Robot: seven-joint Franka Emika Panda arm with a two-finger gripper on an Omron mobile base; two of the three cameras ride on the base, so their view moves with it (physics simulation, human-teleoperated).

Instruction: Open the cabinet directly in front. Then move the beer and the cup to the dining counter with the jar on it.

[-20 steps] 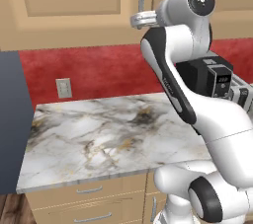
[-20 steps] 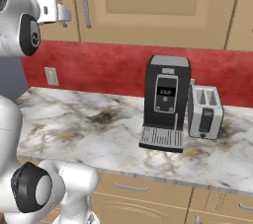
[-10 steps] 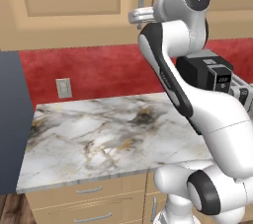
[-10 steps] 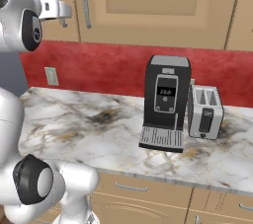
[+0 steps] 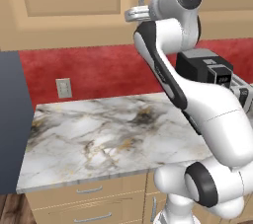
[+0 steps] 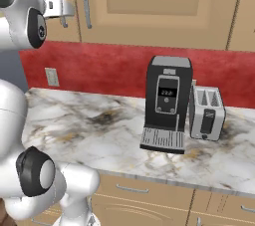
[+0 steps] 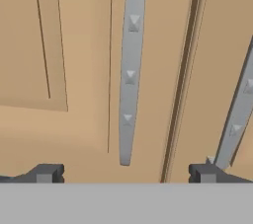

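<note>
Hand view looks straight at the cabinet (image 7: pixel 79 60), which is shut. One silver handle (image 7: pixel 129 70) runs down the middle of the frame, and a second handle (image 7: pixel 237 119) sits at the right edge. The gripper (image 7: pixel 126 172) points at the first handle with its jaws spread wide, holding nothing. At the top of the left base view, the arm (image 5: pixel 168 70) reaches up to the doors.
</note>
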